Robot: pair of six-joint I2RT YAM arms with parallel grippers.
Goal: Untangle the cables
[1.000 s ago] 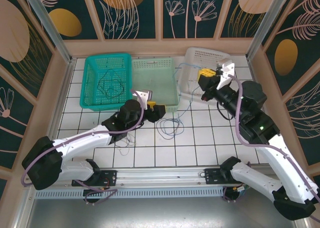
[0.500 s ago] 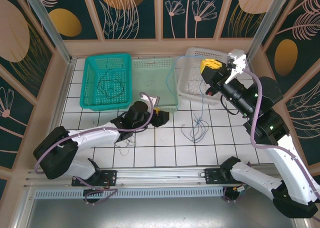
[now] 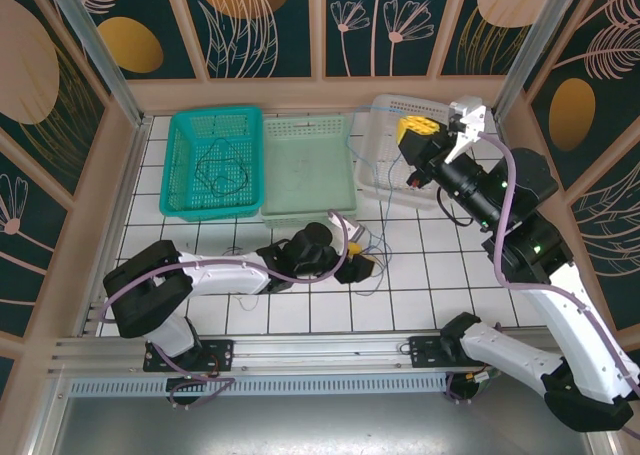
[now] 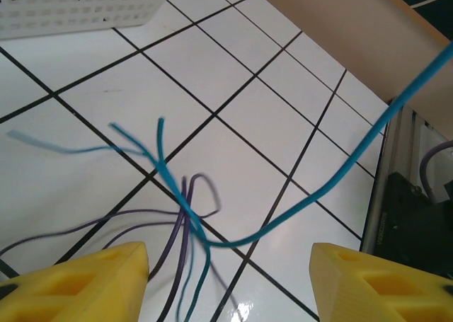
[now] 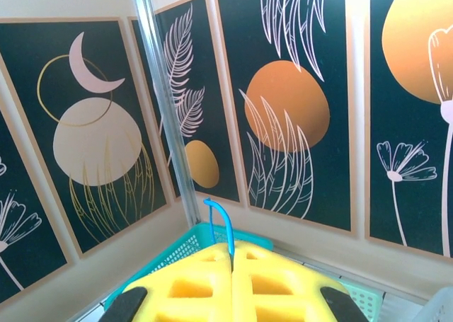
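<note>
At the far left, a black cable [image 3: 222,172] lies in loose loops inside the teal basket [image 3: 180,190], well apart from both my tools. Beside it stands the green basket [image 3: 308,200]. My left arm reaches across the worktop [image 3: 300,310], so my left tool [image 3: 360,265] sits low over the white tiles in front of the green basket. In the left wrist view, this tool [image 4: 230,286] is spread, its yellow fingertips [image 4: 85,286] wide apart and gripping nothing. The blue cable [image 4: 170,180] and a dark cable [image 4: 182,258] cross in a tangle on the tiles right between those tips. From there the blue one rises away to the upper right. Further right, my right tool [image 3: 415,130] hangs above the white basket [image 3: 385,190]. Its yellow fingers [image 5: 191,290] are pressed together, pinching the blue cable, a short curl of which pokes out above the seam.
</note>
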